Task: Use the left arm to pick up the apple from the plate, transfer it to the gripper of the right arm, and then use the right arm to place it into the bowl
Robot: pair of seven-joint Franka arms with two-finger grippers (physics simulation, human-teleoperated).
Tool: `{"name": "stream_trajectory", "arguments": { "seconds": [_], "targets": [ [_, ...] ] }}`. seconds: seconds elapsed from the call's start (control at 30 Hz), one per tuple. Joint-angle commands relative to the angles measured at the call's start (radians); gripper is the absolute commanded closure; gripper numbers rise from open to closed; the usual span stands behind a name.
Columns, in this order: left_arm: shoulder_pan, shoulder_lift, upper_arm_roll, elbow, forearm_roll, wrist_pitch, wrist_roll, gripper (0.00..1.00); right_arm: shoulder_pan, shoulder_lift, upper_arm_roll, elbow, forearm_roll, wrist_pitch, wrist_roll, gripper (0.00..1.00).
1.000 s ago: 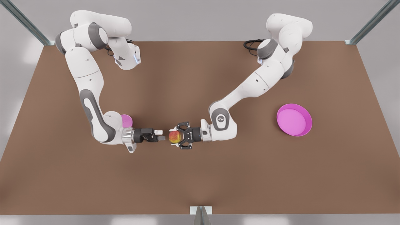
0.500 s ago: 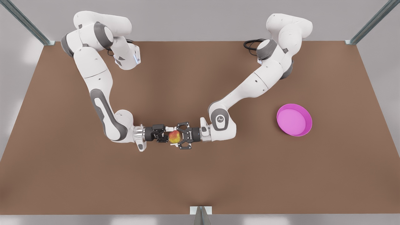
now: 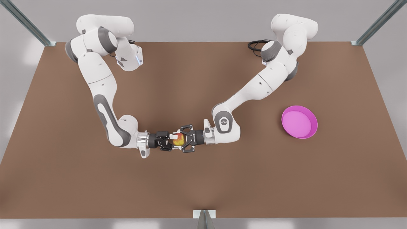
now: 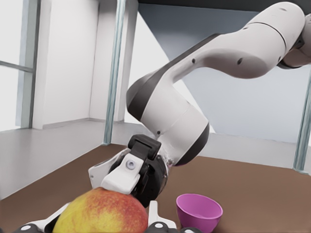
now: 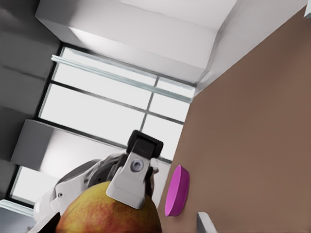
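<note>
Front view. The plate (image 3: 313,122) sits on the brown table (image 3: 203,187) at the front view's right, well apart from both arms, with nothing in it. The apple (image 3: 178,139) is above the table near its middle, between the two grippers, which meet nose to nose. The left arm (image 3: 254,89) reaches in from the front view's right; the left gripper (image 3: 176,141) has its fingers pinched on the apple. The right arm (image 3: 101,92) comes from the front view's left; the right gripper (image 3: 171,141) is up against the apple on the opposite side, and whether it grips cannot be told. Bare tabletop lies on all sides of the handover point, widest toward the near edge. Metal frame posts stand at the far corners and at the middle of the near edge.

Left wrist view. The apple (image 4: 102,213) is close to the camera, with the right gripper (image 4: 131,174) lying on its far side. Past it the bowl (image 4: 199,211) stands upright on the table, near the right arm's wrist; nothing shows above its rim, and its inside cannot be seen.

Right wrist view. The apple (image 5: 109,213) is again close up, with a pale pad of the left gripper (image 5: 136,174) pressed on it. The plate (image 5: 177,190) appears edge-on, well beyond, with open table between.
</note>
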Motion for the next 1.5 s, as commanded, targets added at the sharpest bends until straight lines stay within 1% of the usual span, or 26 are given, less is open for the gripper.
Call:
{"name": "stream_trajectory", "arguments": {
  "seconds": [0.0, 0.07, 0.43, 0.5, 0.53, 0.63, 0.73, 0.77, 1.07, 1.1, 1.13, 1.4, 1.47],
  "targets": [
    [0.000, -0.002, 0.000, 0.000, 0.005, -0.008, 0.069, 0.30, 0.002, 0.000, 0.000, 0.000, 0.002, 0.001, -0.048, 0.00],
    [0.000, -0.002, 0.000, 0.000, 0.005, -0.008, 0.071, 0.30, 0.007, -0.001, 0.000, -0.008, 0.000, 0.000, 0.027, 0.00],
    [0.000, -0.002, 0.000, 0.000, 0.005, -0.008, 0.069, 0.30, -0.004, -0.026, 0.016, -0.020, -0.007, -0.011, 0.070, 0.01],
    [0.000, -0.002, 0.001, 0.000, 0.005, -0.008, 0.071, 0.30, -0.004, -0.026, 0.014, -0.020, -0.009, -0.010, 0.069, 0.05],
    [0.000, -0.002, 0.001, 0.000, 0.005, -0.008, 0.071, 0.30, -0.004, -0.026, 0.016, -0.020, -0.009, -0.010, 0.069, 0.10],
    [0.000, -0.002, 0.001, 0.000, 0.005, -0.008, 0.071, 0.30, -0.004, -0.026, 0.014, -0.020, -0.009, -0.008, 0.069, 0.18],
    [0.000, -0.002, 0.001, 0.000, 0.005, -0.008, 0.071, 0.30, -0.004, -0.024, 0.016, -0.020, -0.009, -0.008, 0.067, 0.22],
    [0.000, -0.002, 0.003, 0.000, 0.005, -0.008, 0.071, 0.30, -0.004, -0.024, 0.014, -0.019, -0.009, -0.008, 0.067, 0.25],
    [0.001, -0.002, 0.003, -0.001, 0.006, -0.008, 0.071, 0.30, -0.005, -0.024, 0.014, -0.019, -0.011, -0.010, 0.064, 0.29],
    [0.002, -0.002, 0.003, -0.001, 0.005, -0.009, 0.069, 0.24, -0.005, -0.024, 0.014, -0.019, -0.011, -0.010, 0.061, 0.29],
    [0.002, -0.002, 0.001, -0.004, 0.005, -0.011, 0.061, 0.00, -0.005, -0.024, 0.014, -0.019, -0.011, -0.010, 0.064, 0.29],
    [0.029, -0.007, 0.003, -0.023, 0.012, -0.014, 0.064, 0.01, -0.005, -0.023, 0.014, -0.019, -0.014, -0.008, 0.061, 0.29],
    [0.071, -0.019, 0.003, -0.082, 0.015, -0.040, 0.069, 0.01, -0.011, -0.023, 0.014, -0.019, -0.026, -0.013, 0.061, 0.29]
  ]
}}
